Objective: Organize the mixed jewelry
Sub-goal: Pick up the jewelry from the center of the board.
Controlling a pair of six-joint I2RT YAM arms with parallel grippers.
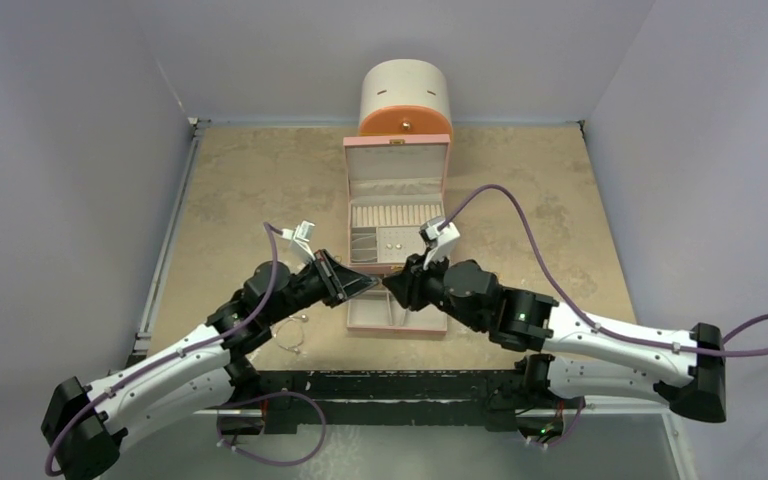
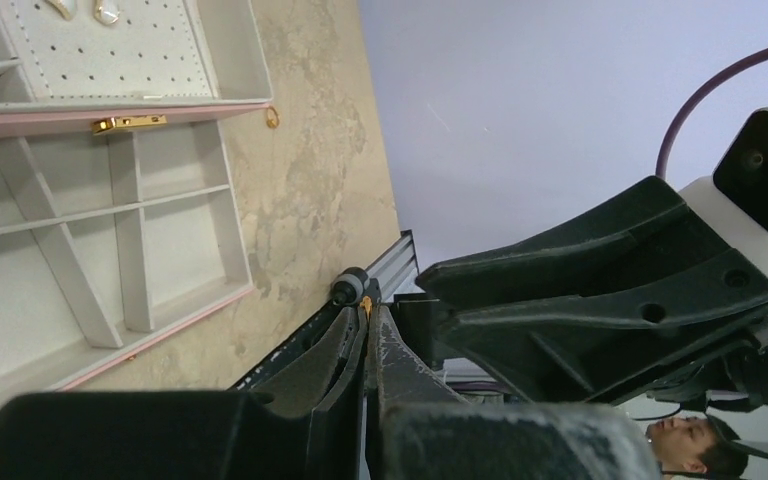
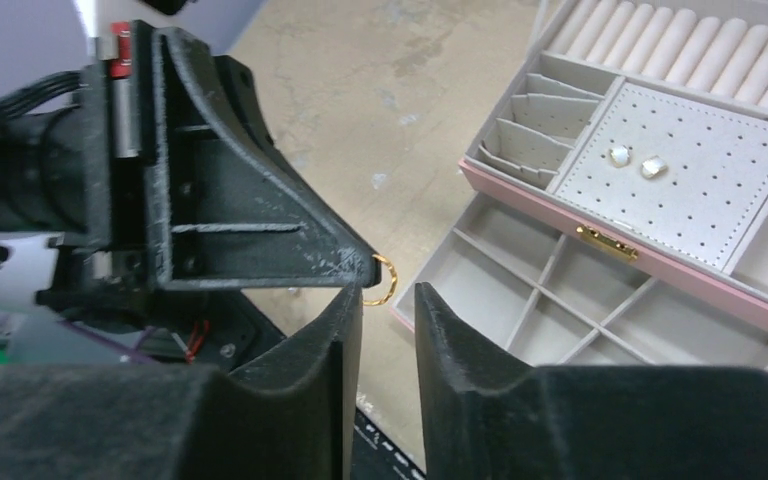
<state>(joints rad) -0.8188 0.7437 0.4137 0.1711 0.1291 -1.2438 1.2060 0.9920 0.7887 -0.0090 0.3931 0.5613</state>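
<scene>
**Gold ring (image 3: pixel 383 279) pinched at the tip of the left gripper (image 2: pixel 368 312)**

Closed jaws on the left gripper leave almost no gap, and the small gold ring is caught right at their tip. In the right wrist view the ring hangs from that tip as a thin open hoop, with most of it sticking out below the black fingers. In the left wrist view only a small orange-gold speck shows between the tips.

The right gripper (image 3: pixel 388 297) faces it tip to tip. Its jaws stand a narrow way apart and nothing is between them. The ring sits just above that gap, close to the tip of one finger (image 3: pixel 345 320). Whether they touch cannot be told.

From the top camera both grippers meet above the pulled-out lower drawer of the pink jewelry box (image 1: pixel 365 320), near its back edge, a little left of centre. The drawer's compartments below them are bare grey lining.

On the box's perforated pad lie a pair of pale studs (image 3: pixel 620 155), side by side. A coppery ring (image 2: pixel 272 117) lies on the table (image 1: pixel 260 190) just beside the box's edge. A thin wire bangle (image 1: pixel 290 338) rests on the table near the left arm, well apart from the grippers.
</scene>
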